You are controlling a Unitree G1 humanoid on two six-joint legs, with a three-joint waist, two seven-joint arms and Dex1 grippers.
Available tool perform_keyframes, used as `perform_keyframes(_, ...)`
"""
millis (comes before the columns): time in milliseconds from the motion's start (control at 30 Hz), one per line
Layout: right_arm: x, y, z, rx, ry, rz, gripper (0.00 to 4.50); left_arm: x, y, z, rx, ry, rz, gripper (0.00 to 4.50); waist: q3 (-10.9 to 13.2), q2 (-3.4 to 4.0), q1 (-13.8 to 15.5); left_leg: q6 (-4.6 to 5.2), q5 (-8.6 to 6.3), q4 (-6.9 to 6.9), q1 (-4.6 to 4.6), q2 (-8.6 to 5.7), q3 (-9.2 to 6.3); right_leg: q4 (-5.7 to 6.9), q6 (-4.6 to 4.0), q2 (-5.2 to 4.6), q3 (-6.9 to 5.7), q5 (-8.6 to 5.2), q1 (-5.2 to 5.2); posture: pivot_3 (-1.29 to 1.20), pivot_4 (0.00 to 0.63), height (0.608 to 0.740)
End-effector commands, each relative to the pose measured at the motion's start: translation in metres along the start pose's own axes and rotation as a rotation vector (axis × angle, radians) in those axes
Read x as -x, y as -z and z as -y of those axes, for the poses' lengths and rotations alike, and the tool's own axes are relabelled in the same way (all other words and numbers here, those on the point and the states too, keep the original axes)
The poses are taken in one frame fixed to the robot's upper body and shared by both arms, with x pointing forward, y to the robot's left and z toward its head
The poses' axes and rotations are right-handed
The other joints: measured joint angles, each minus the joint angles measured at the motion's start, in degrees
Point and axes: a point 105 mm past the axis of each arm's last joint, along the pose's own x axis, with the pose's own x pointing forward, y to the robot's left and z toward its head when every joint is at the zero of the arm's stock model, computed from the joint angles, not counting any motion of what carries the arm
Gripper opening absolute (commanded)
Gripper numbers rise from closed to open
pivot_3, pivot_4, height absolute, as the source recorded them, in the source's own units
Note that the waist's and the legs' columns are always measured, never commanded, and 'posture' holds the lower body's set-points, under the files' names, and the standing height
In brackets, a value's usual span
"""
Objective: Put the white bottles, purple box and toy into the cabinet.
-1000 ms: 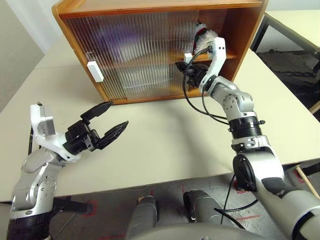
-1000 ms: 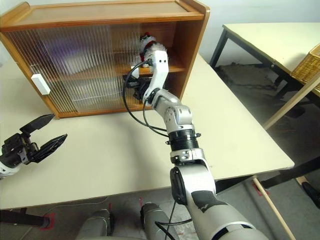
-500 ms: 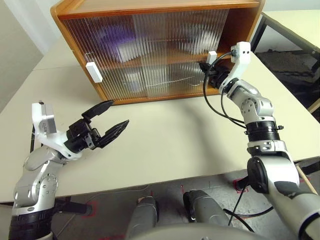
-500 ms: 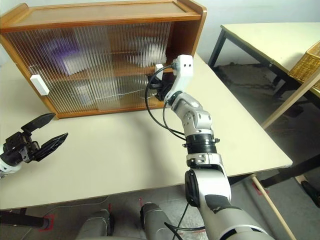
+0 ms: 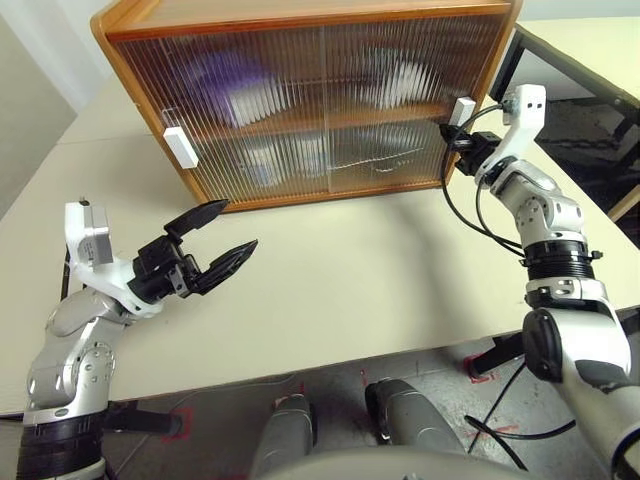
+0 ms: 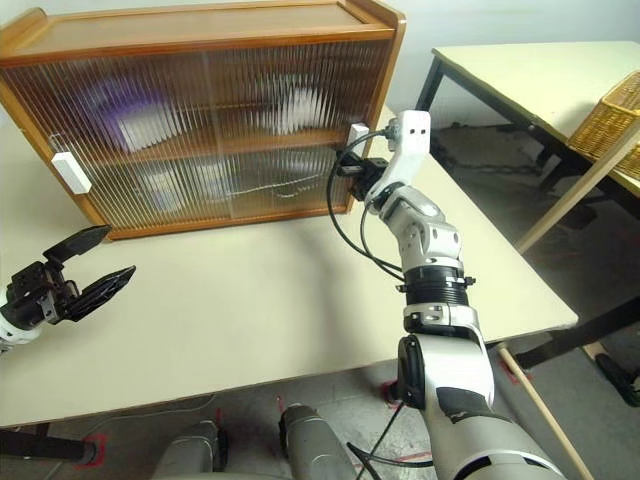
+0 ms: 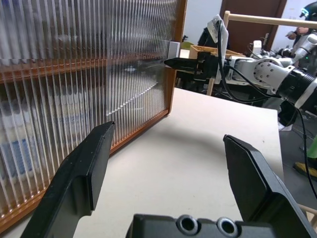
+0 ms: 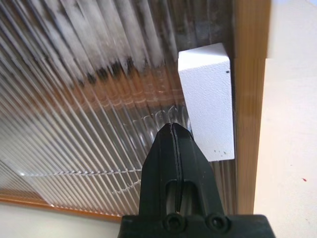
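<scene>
The orange-brown cabinet [image 5: 300,15] stands at the back of the table with both ribbed sliding doors drawn across its front. My right gripper [image 8: 173,130] is shut, its tips against the white block handle [image 8: 208,99] at the cabinet's right edge. Behind the ribbed panels the purple box [image 5: 232,82] is a lilac blur on the upper shelf. The toy [image 5: 400,80] is a white blur to its right. The white bottles [image 6: 185,183] show as pale blue-marked shapes on the lower level. My left gripper [image 5: 237,225] hangs open and empty over the table's left front.
A second white handle [image 5: 181,147] sits on the left door. Bare tabletop [image 5: 380,270] stretches in front of the cabinet. To the right stand another table [image 6: 540,70], a wicker basket [image 6: 610,115] and a slanting wooden pole [image 6: 560,190].
My right gripper has moved right with the door handle, and the right door has slid across the opening, covering the toy. The left arm has stayed put.
</scene>
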Motion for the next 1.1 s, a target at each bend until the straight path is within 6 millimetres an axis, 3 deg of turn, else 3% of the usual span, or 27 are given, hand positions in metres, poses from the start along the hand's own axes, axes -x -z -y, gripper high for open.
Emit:
perform_keyframes(33, 0.007, -0.006, 0.018, 0.011, 0.069, 0.016, 0.02, 0.002, 0.005, -0.001, 0.012, 0.003, -0.028, 4.50, 0.0, 0.00, 0.0, 0.04, 0.02, 0.00, -0.01, 0.00, 0.00, 0.01, 0.05, 0.00, 0.00, -0.03, 0.01, -0.22, 0.073, 0.740)
perform_keyframes(133, 0.007, -0.007, 0.014, -0.022, 0.051, 0.026, 0.02, 0.002, 0.005, -0.001, 0.013, 0.006, -0.030, 4.50, 0.0, 0.00, 0.0, 0.08, 0.05, 0.04, -0.02, 0.00, 0.00, 0.00, 0.01, -0.02, 0.01, 0.00, 0.03, -0.22, 0.074, 0.740)
perform_keyframes(267, 0.007, -0.011, -0.023, -0.127, -0.179, 0.021, 0.02, 0.003, 0.005, -0.002, 0.010, 0.000, -0.040, 4.50, 0.0, 0.01, -0.3, 0.08, 0.05, 0.05, -0.11, -0.01, 0.02, -0.04, -0.13, -0.03, 0.01, 0.07, -0.03, -0.22, 0.079, 0.740)
perform_keyframes(400, 0.035, -0.010, -0.078, -0.121, -0.573, -0.080, 0.02, 0.011, 0.006, -0.004, 0.009, -0.025, -0.048, 4.50, 0.0, 0.01, -1.4, 0.07, 0.04, -0.08, -0.11, -0.01, 0.05, -0.03, -0.32, 0.01, -0.04, -0.09, -0.06, -0.21, 0.083, 0.740)
perform_keyframes(467, 0.053, -0.010, -0.090, -0.132, -0.699, -0.123, 0.02, 0.016, 0.006, -0.005, 0.009, -0.046, -0.052, 4.50, 0.0, 0.01, -1.9, 0.04, 0.02, -0.11, -0.12, -0.03, 0.09, -0.02, -0.29, 0.03, -0.05, -0.28, -0.04, -0.20, 0.085, 0.740)
perform_keyframes(567, 0.073, 0.001, -0.072, -0.177, -0.699, -0.239, 0.64, 0.029, 0.008, -0.009, 0.061, -0.143, -0.071, 4.50, 0.0, 0.00, -2.2, 0.00, 0.00, -0.11, -0.11, -0.20, 0.15, -0.01, -0.08, 0.05, -0.03, -0.54, 0.05, -0.19, 0.089, 0.740)
perform_keyframes(667, 0.089, 0.015, -0.050, -0.195, -0.651, -0.362, 1.70, 0.040, 0.014, -0.016, 0.094, -0.282, -0.096, 4.50, 0.1, -0.06, -2.2, 0.01, -0.02, -0.06, 0.02, -0.41, 0.13, -0.03, 0.42, -0.08, 0.13, -0.89, 0.30, -0.18, 0.097, 0.740)
perform_keyframes(700, 0.101, 0.029, -0.031, -0.169, -0.583, -0.436, 2.21, 0.054, 0.026, -0.019, 0.108, -0.394, -0.162, 4.50, 0.1, -0.08, -2.2, 0.02, -0.02, -0.05, 0.05, -0.45, 0.13, -0.04, 0.54, -0.12, 0.17, -0.96, 0.34, -0.17, 0.111, 0.740)
perform_keyframes(767, 0.116, 0.043, -0.003, -0.161, -0.478, -0.497, 2.50, 0.081, 0.044, -0.023, 0.124, -0.574, -0.264, 4.50, 0.2, -0.19, -2.0, 0.03, -0.01, -0.03, 0.19, -0.51, 0.10, -0.01, 0.71, -0.15, 0.20, -1.03, 0.43, -0.15, 0.115, 0.740)
perform_keyframes(833, 0.120, 0.044, 0.020, -0.202, -0.396, -0.475, 3.20, 0.100, 0.051, -0.026, 0.100, -0.678, -0.311, 4.50, 0.5, -0.08, -1.8, -0.04, -0.05, -0.07, 0.33, -0.53, 0.00, -0.05, 0.79, -0.17, 0.19, -1.17, 0.62, -0.12, 0.123, 0.740)
perform_keyframes(900, 0.118, 0.044, 0.039, -0.209, -0.309, -0.455, 3.92, 0.106, 0.051, -0.026, 0.058, -0.689, -0.321, 4.50, 1.3, -0.11, -1.4, -0.11, -0.10, -0.11, 0.36, -0.53, 0.01, 0.01, 0.79, -0.18, 0.26, -1.20, 0.55, -0.12, 0.133, 0.740)
perform_keyframes(933, 0.114, 0.040, 0.049, -0.193, -0.273, -0.402, 4.33, 0.115, 0.053, -0.033, 0.065, -0.762, -0.327, 4.50, 1.9, -0.09, -1.0, -0.16, -0.07, -0.09, 0.37, -0.50, -0.05, 0.02, 0.78, -0.14, 0.26, -1.20, 0.54, -0.10, 0.181, 0.740)
perform_keyframes(1100, 0.111, 0.030, 0.088, -0.009, -0.143, -0.218, 4.49, 0.140, 0.053, -0.050, 0.021, -0.999, -0.383, 4.50, 4.5, 0.12, 1.0, -0.21, 0.08, -0.18, 0.51, -0.49, -0.09, 0.12, 0.54, -0.12, 0.35, -0.98, 0.47, -0.08, 0.215, 0.740)
